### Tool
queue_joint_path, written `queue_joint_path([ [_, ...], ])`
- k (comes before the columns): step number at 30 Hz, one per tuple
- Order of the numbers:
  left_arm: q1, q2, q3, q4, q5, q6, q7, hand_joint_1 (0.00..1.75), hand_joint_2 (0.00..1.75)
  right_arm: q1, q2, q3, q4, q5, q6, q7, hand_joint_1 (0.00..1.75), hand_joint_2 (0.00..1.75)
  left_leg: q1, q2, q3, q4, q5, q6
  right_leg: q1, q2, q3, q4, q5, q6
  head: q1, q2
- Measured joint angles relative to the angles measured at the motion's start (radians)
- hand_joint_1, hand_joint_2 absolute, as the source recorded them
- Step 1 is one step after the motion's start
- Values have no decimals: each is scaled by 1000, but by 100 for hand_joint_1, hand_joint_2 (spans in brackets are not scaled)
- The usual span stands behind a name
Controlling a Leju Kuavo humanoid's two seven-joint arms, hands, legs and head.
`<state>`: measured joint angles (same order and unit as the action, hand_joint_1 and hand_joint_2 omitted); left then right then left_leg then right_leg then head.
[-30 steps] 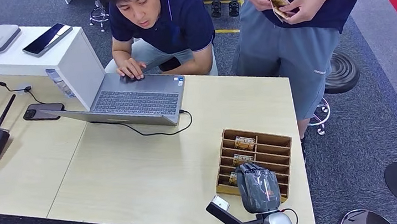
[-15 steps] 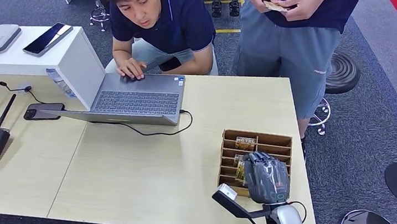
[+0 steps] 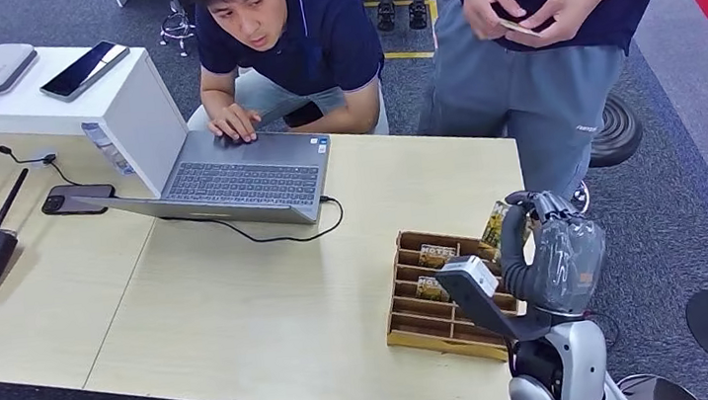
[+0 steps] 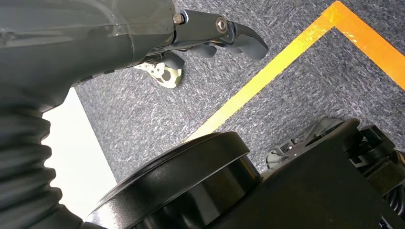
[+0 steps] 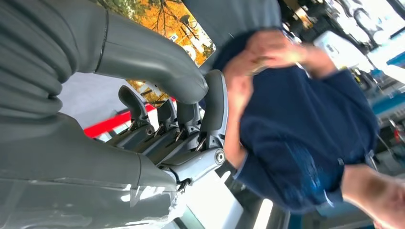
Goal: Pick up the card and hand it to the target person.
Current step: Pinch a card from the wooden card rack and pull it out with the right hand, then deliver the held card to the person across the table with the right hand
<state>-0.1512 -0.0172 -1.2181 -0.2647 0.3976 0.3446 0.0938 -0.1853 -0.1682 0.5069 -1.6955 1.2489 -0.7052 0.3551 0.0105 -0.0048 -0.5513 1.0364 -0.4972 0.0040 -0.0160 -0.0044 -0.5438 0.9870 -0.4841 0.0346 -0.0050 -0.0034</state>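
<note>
Seen from the head view: right hand raised above the far right corner of the wooden card rack, pinching a card upright between thumb and fingers. Just beyond the hand, standing person with both hands together at the waist. In the right wrist view: fingers curled against the thick thumb, card pressed behind them, autumn-tree print facing the camera, person's navy shirt close ahead. In the left wrist view: left hand hanging over grey carpet, fingers loosely bent, holding nothing.
</note>
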Motion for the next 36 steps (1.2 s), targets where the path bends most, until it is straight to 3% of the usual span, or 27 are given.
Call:
queue_joint_path([
  [12, 0, 0, 0, 0, 0, 1, -3, 0, 175, -13, -19, -9, -88, -29, 4, -28, 138, 175, 0, 0, 0, 0, 0, 0, 0, 0, 0, 0, 0, 0, 0, 0],
  [32, 0, 0, 0, 0, 0, 2, -4, 0, 175, -25, -25, -9, -107, -64, 4, -65, 138, 175, 0, 0, -1, 0, 0, 0, 0, 0, 0, 0, 0, 0, 0, 0],
  [33, 0, 0, 0, 0, 0, 2, -4, 0, 175, -27, -25, -9, -107, -65, 5, -66, 107, 175, 0, 0, -1, 0, 0, 0, 0, 0, 0, 0, 0, 0, 0, 0],
  [36, 0, -1, 0, 0, 0, 1, -4, 0, 175, -32, -25, -9, -106, -65, 5, -69, 135, 175, 0, 0, -1, 0, 0, 0, 0, 0, 0, 0, 0, 0, 0, 0],
])
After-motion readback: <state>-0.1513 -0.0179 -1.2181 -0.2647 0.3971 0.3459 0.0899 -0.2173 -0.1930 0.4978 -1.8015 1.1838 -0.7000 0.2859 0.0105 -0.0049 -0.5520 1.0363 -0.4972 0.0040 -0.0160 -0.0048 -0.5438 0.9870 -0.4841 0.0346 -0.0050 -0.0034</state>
